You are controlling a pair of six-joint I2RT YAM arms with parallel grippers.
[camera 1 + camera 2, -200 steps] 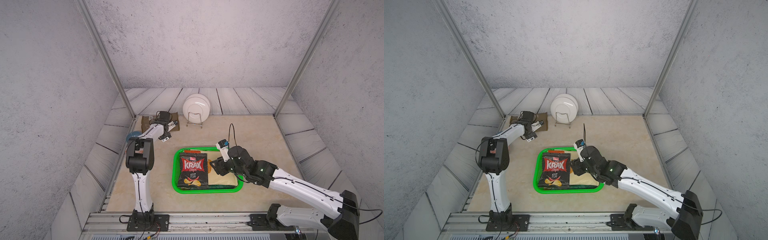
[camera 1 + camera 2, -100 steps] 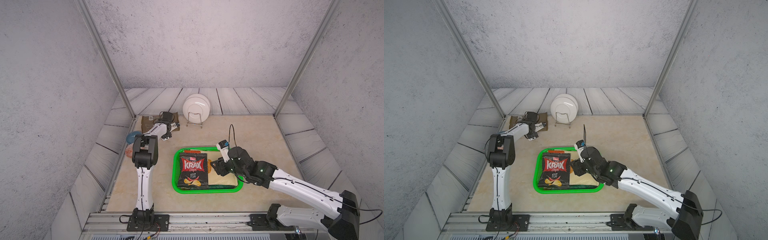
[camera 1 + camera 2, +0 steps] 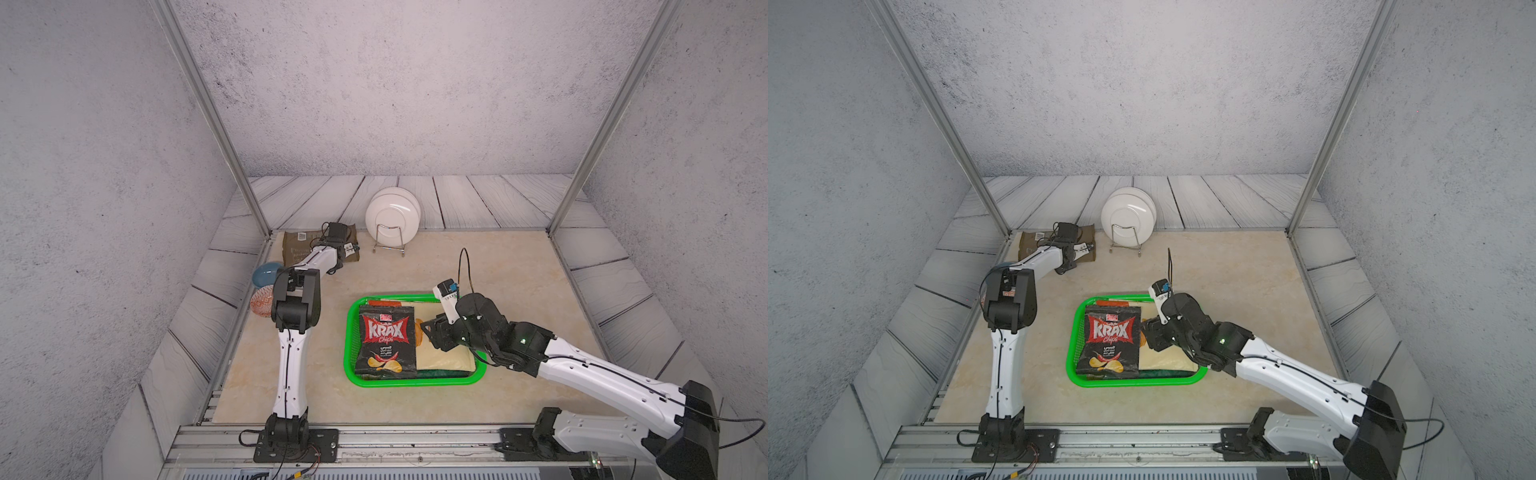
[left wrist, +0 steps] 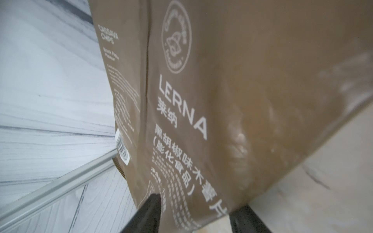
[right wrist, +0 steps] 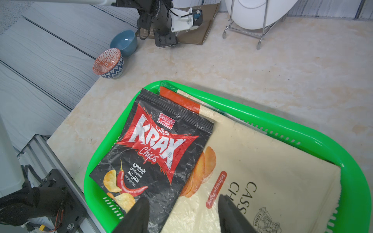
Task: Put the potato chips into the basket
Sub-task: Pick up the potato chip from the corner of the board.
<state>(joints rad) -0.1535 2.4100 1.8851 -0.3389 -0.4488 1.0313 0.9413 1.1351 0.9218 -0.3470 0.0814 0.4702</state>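
**Left gripper at the brown bag; right gripper open over the loaded basket**

Far left in a top view, a blue bowl (image 3: 264, 274) and a red-patterned bowl (image 3: 260, 302) sit at the table edge beside my left arm. The brown LERNA cassava chips bag (image 3: 296, 245) is in the upper-left table corner, outside the basket. In the left wrist view my left gripper (image 4: 198, 203) straddles the bag's edge with a finger on each side; I cannot tell whether it clamps. At centre back, white plates (image 3: 392, 212) stand in a wire rack (image 3: 388, 246). The green basket (image 3: 415, 381) at centre holds the black KRAX chips bag (image 3: 387, 340) on its left, overlapping a cream Barbecue Flavor cassava bag (image 3: 444, 359). My right gripper (image 5: 182, 203) hovers above both bags, fingers spread, holding nothing.
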